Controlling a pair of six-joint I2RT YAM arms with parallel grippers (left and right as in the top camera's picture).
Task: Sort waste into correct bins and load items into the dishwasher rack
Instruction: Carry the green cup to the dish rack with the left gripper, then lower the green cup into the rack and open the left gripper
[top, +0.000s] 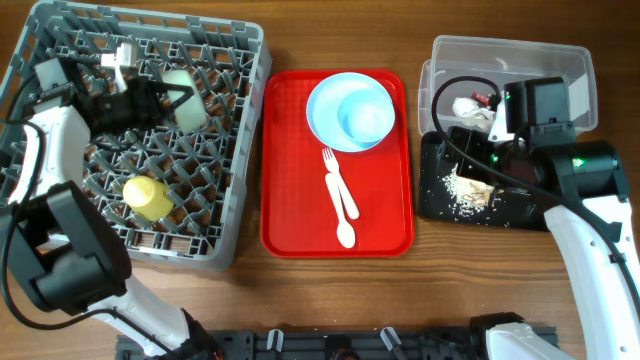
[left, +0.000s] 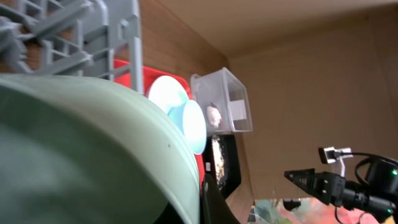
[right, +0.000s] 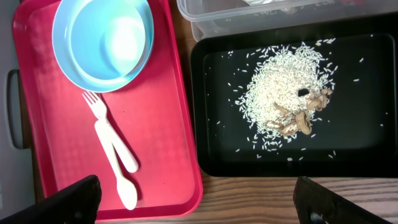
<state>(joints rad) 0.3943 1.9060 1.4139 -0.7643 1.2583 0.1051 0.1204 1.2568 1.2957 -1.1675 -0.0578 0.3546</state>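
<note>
My left gripper (top: 172, 100) is shut on the pale yellow-green saucer (top: 183, 84), holding it on edge over the grey dishwasher rack (top: 240, 150). The saucer fills the lower left of the left wrist view (left: 81, 155). The yellow cup (top: 147, 196) lies in the rack. A pale blue bowl (top: 365, 118) sits on the pale blue plate (top: 318, 108) on the red tray (top: 290, 200), with a white fork (top: 332, 168) and spoon (top: 345, 232) beside them. My right gripper (right: 205, 208) is open and empty over the black tray (right: 208, 124), which holds food scraps (right: 283, 93).
The clear tub (top: 560, 60) behind the black tray holds a white tissue (top: 468, 106) and a red wrapper (top: 484, 98). My right arm (top: 570, 170) hangs over the black tray's right side.
</note>
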